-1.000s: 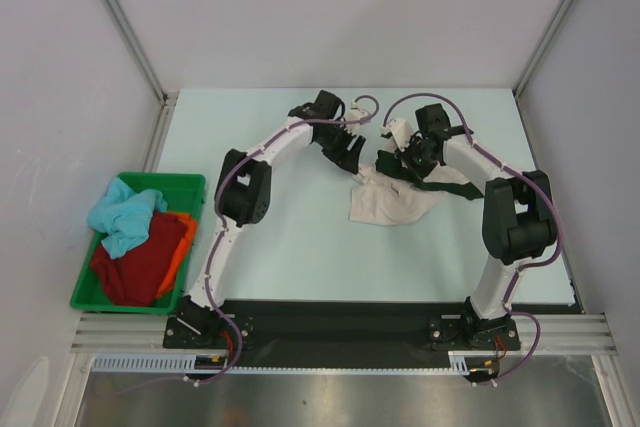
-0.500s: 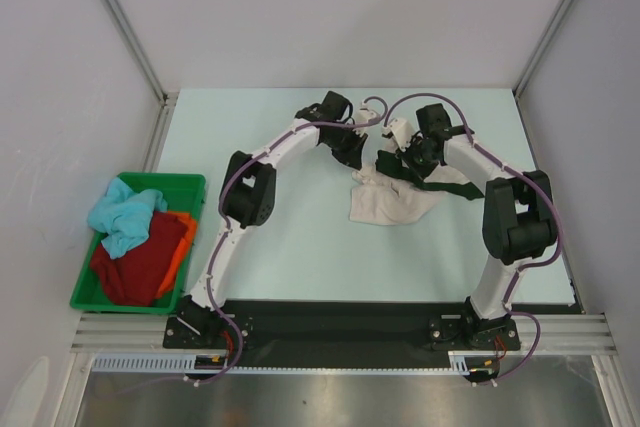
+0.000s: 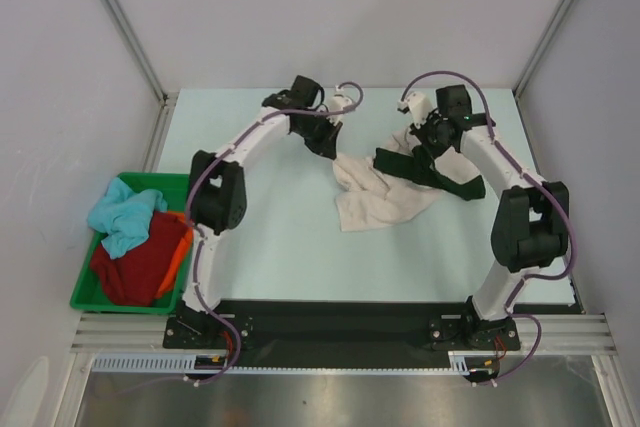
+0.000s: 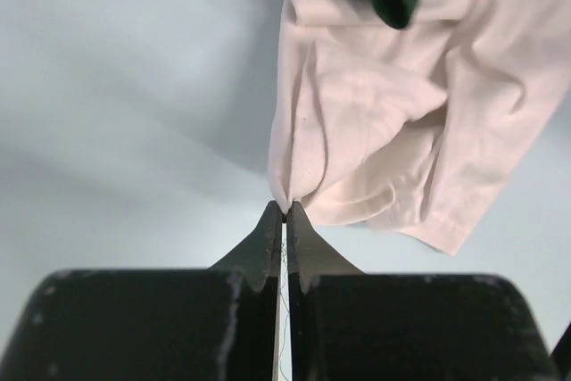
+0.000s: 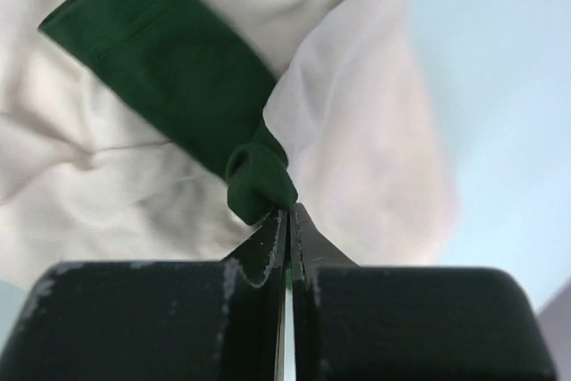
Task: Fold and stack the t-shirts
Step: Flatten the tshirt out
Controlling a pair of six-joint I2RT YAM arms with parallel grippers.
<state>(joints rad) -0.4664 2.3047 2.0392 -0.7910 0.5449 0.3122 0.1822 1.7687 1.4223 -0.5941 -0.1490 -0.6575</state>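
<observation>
Cream t-shirt [image 3: 385,202] lies crumpled near the middle of the pale table [image 3: 270,247], between the two arms. A dark green t-shirt [image 3: 440,177] is draped across its far right part and trails off to the right, so the two shirts touch and overlap.

The left gripper [image 4: 285,213] has its fingers pressed together on a small fold at the cream shirt's left edge, and the cloth rises to a peak at the tips. The right gripper [image 5: 290,211] pinches a bunched end of the green shirt, possibly a sleeve or hem.

At the far left, a green bin [image 3: 190,187] holds more shirts in a heap: light blue [image 3: 122,215], dark red [image 3: 140,262] and orange [image 3: 185,237].

The step in hand looks like pulling the two shirts apart. To do it well, the grippers should probably draw away from each other slowly, with the green shirt lifted enough for its trailing part to slide off the cream one. Both grips are thin pinches, so a quick tug could slip free or drag both shirts together. Neither shirt is flat or folded yet, and nothing is stacked.
</observation>
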